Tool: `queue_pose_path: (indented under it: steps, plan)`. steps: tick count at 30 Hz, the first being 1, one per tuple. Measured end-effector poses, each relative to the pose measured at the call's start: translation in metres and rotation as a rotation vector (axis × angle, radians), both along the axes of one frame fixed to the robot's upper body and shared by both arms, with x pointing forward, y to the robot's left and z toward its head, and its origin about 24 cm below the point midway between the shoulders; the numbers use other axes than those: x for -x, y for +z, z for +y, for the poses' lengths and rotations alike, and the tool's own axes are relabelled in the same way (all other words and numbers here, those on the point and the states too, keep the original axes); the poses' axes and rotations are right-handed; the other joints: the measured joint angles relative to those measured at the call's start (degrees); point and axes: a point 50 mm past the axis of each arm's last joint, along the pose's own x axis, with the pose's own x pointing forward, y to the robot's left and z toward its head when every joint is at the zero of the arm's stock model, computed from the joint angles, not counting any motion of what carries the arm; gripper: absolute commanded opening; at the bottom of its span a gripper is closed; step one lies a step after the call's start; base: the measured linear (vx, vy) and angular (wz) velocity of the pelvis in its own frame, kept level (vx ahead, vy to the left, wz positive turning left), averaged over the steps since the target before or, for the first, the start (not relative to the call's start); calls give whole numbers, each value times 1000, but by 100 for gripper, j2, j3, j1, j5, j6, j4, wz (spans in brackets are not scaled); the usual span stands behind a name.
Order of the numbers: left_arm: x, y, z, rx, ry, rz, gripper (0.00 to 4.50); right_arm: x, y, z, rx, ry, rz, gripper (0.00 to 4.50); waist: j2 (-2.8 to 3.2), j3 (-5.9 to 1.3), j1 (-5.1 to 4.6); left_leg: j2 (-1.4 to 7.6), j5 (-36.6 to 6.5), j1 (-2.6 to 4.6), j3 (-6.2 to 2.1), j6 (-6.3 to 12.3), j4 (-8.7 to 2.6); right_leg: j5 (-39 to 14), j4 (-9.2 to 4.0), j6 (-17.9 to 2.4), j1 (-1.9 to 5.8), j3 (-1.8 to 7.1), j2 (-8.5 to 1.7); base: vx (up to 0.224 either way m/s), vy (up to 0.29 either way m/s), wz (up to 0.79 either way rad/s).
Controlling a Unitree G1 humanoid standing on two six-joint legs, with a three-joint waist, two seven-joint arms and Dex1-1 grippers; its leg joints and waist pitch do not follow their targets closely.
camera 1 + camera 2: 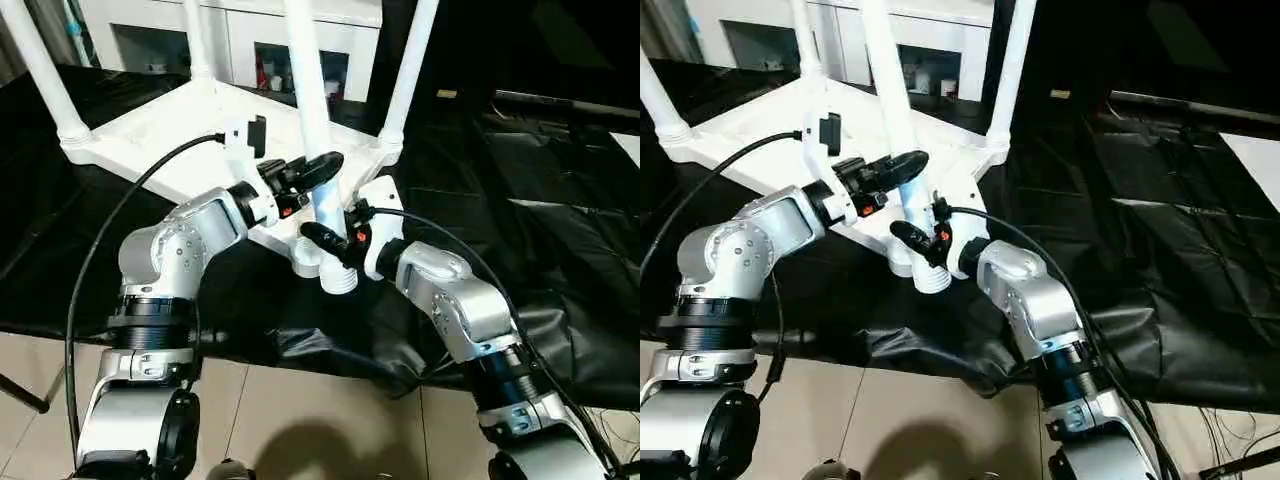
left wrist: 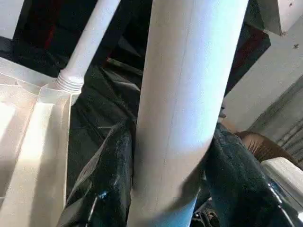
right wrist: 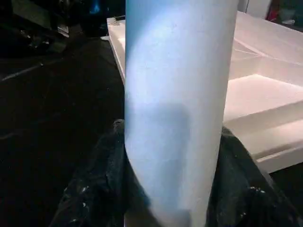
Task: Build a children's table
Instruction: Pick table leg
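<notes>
On black sheeting, the white plastic table top (image 1: 170, 140) lies ribbed underside up, three smooth tapered tube legs standing upright. At its near corner socket, left gripper (image 1: 318, 172) and right gripper (image 1: 322, 240) both clasp the fourth leg (image 1: 312, 110), upright too.

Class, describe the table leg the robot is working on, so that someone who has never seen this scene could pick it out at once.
Find the white tabletop lying upside down on the black cloth. White legs rise from its corners; go to the corner nearest the robot. The leg there is the one gripped by both grippers, the left gripper above the right gripper, its threaded end not yet seated in the socket.
</notes>
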Motion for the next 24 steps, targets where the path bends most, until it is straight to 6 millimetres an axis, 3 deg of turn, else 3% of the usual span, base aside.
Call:
queue_pose_path:
  steps: [10,12,18,24]
  plan:
    - [1,3,5,-8,-25,-28,189,0,2,2,6,3,-30,184,0,0,0,0,0,0,0,0,1,0,0,0,0,1,0,0,0,0]
    - [1,5,6,-12,-33,-37,188,0,3,1,-7,12,-29,254,0,0,0,0,0,0,0,0,1,0,0,0,1,1,0,0,0,0]
    - [5,8,3,-12,-153,-71,182,-6,26,-6,-169,86,-1,299,-1,-1,-2,0,0,2,0,1,1,0,1,0,1,1,0,0,0,0]
    - [13,18,18,-95,-323,-144,182,3,30,-28,-177,278,99,300,0,0,2,0,0,1,0,1,0,0,2,0,0,0,0,0,0,0]
